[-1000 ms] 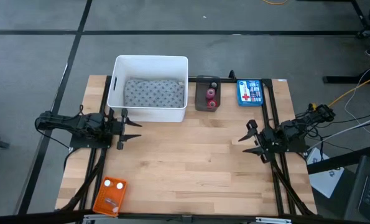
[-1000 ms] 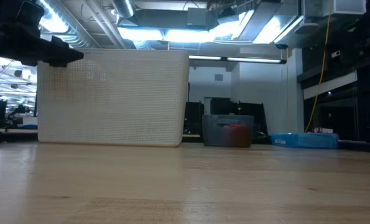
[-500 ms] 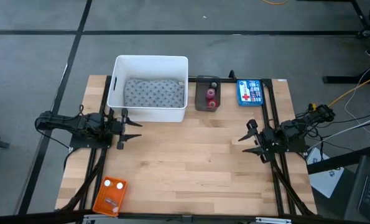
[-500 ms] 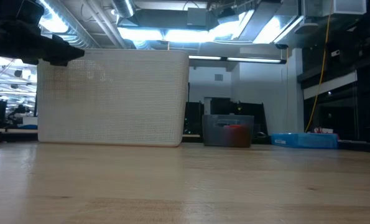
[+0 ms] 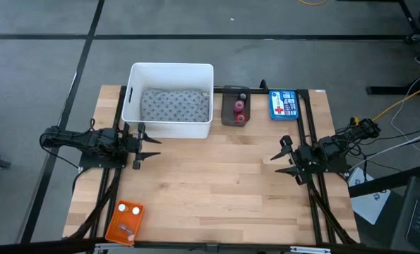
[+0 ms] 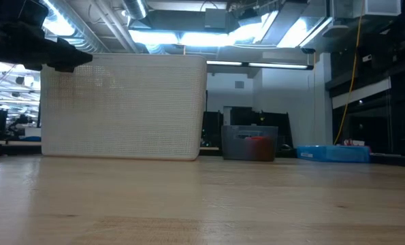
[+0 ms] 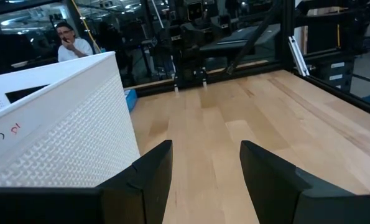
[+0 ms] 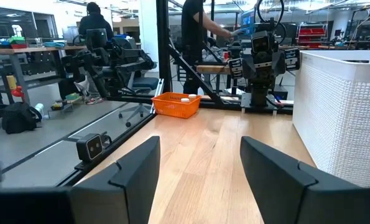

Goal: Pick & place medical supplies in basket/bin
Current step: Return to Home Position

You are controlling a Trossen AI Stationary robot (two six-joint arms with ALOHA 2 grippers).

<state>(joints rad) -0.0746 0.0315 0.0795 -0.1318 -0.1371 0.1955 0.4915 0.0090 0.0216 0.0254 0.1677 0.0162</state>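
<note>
Bright, even light falls on the table (image 5: 217, 176); ceiling lamps (image 6: 284, 30) glare in the low view.

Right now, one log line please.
left pincer open, empty, left side | right pincer open, empty, right side | cloth in white tub

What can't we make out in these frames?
Grey dotted cloth: in the low view the wall of the white tub hides it.
Rolls in the dark bin: too small in the high view; only a red blur in the low view.
Pieces in the orange basket: too small in the high view, far off in the right wrist view.
</note>
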